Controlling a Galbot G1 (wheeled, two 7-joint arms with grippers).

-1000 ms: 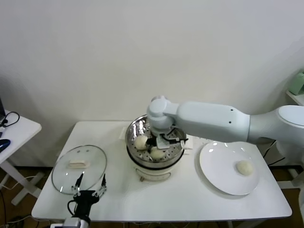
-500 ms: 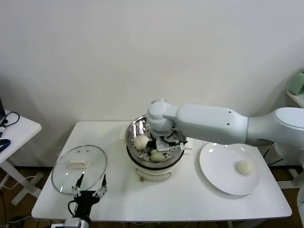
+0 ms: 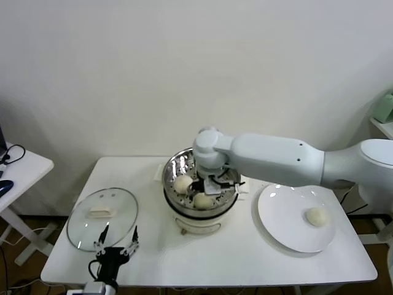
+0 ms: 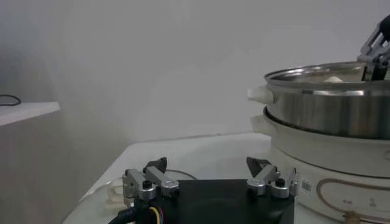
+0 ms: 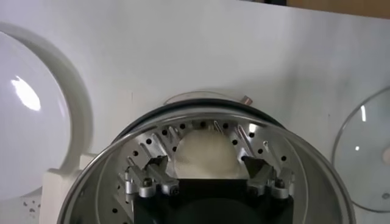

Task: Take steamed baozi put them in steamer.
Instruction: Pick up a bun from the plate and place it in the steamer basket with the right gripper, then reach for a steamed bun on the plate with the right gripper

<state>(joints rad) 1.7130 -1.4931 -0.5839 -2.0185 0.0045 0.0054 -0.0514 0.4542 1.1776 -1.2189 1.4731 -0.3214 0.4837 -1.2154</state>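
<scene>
The steel steamer [image 3: 184, 212] stands mid-table on its cream base. Two baozi lie in it in the head view, one at the left [image 3: 182, 183] and one at the front [image 3: 203, 200]. My right gripper [image 3: 212, 184] reaches down inside the steamer. In the right wrist view it [image 5: 206, 165] is open, with a baozi [image 5: 204, 152] lying on the perforated tray [image 5: 152, 143] between its fingertips, with gaps on both sides. Another baozi [image 3: 316, 216] lies on the white plate [image 3: 282, 215]. My left gripper [image 3: 116, 241] is parked open at the table's front left.
The glass lid [image 3: 83, 227] lies flat on the table left of the steamer, just behind my left gripper. The plate is to the right of the steamer. A small side table [image 3: 18, 166] stands off to the far left. The left wrist view shows the steamer's side [image 4: 329, 109].
My right arm has shifted slightly right over the steamer. The baozi and my left arm have not moved.
</scene>
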